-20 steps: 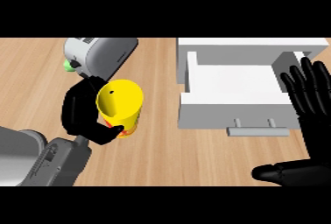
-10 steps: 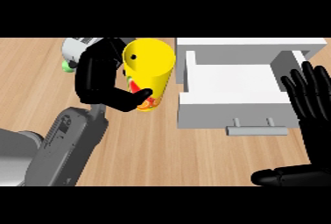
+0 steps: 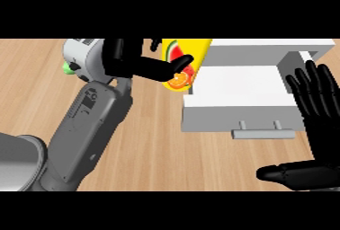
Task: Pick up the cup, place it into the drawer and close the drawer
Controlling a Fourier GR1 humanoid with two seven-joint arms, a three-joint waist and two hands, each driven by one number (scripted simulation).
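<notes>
Yellow cup [image 3: 188, 55] with fruit print (watermelon slice, orange slice) sits near the top of the head view, upper part cut off by the frame edge. It is tilted, lower end pointing down-left. Left robot hand [image 3: 136, 63] holds it: thumb [image 3: 163, 67] curled across the cup's front face, other fingers wrapped behind and mostly hidden. Cup is off the desk [image 3: 46, 103], just at the left edge of the open drawer [image 3: 235, 90], its lower end overlapping the drawer's left wall in this view. Cannot tell whether cup and drawer touch.

Drawer is white, pulled out toward the robot, interior showing pale and flat. Grey bar handle [image 3: 263, 133] on the front panel, on two short posts. White cabinet body [image 3: 266, 49] behind it runs along the top right.

Left forearm [image 3: 90, 126] is grey, comes from lower left and runs up to the hand, with a dark panel on its upper face. Behind the left robot hand there is a grey-white appliance [image 3: 83, 56] on the desk, partly covered by the hand; a small green piece [image 3: 67, 68] shows at its left side. Cannot identify either further.

Right robot hand [image 3: 317, 130] is at the right edge, wide open, fingers straight and pointing up, thumb [image 3: 282, 173] sticking out left at the bottom. It holds nothing, resting beside the drawer's right side and overlapping the drawer's right corner in view.

Desk is light wood grain.
</notes>
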